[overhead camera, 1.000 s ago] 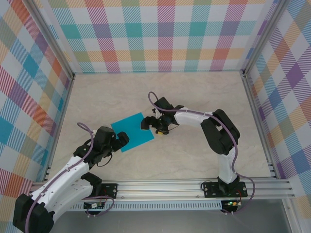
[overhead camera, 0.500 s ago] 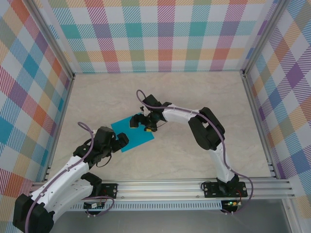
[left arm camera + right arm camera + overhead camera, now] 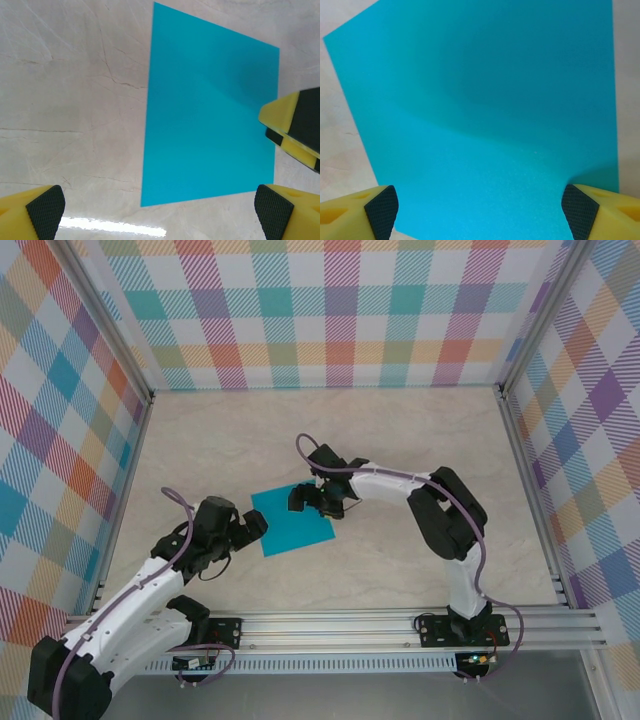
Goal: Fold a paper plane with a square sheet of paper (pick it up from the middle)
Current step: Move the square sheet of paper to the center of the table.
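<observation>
The left gripper [image 3: 250, 530] stands with its fingers wide, just beside the near-left edge of the sheet [image 3: 290, 528]. The sheet lies flat on the table [image 3: 400, 440], unfolded. Over its far part hangs the right gripper [image 3: 312, 502], fingers also wide, holding nothing.
</observation>
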